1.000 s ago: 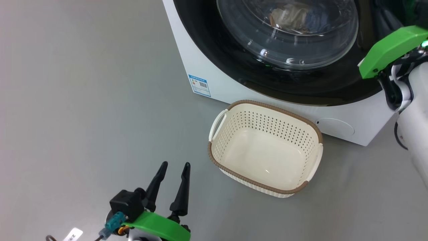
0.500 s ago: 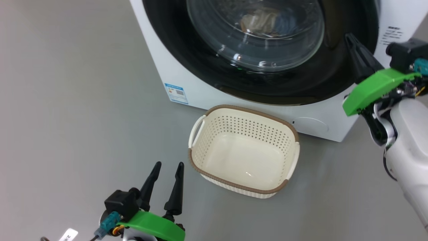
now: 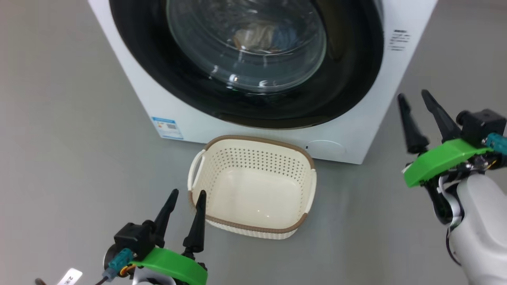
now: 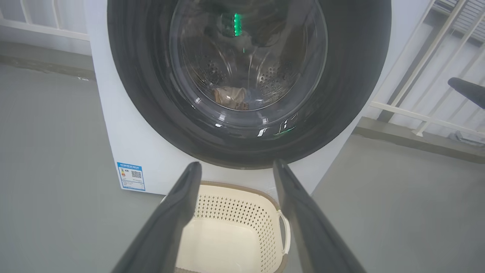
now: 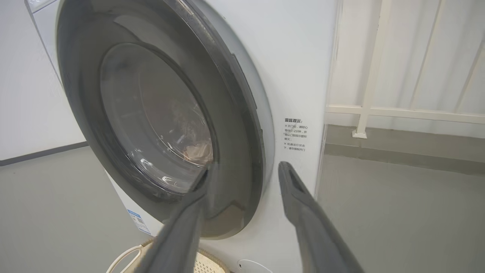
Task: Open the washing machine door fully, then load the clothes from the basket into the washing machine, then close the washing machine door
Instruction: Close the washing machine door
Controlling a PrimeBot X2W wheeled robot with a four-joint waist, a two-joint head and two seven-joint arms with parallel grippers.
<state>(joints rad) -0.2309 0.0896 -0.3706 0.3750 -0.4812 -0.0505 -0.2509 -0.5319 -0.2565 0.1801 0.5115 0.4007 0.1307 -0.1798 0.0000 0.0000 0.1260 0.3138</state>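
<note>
Grey floor (image 3: pixel 59 158): washing machine door (image 3: pixel 352 71) sitting shut w/ clothes (image 3: pixel 255 37) inside; right claw (image 3: pixel 412 94), spread & empty, hovering nearer, door lying to its left; left claw (image 3: pixel 188 191) also spread.

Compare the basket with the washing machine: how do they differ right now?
The basket is empty; the washing machine has the clothes inside, visible through its door. The basket is open on top; the washing machine is shut by that door. The basket is small and cream with a brown rim; the washing machine is big and white. Both stand on the floor.
</note>
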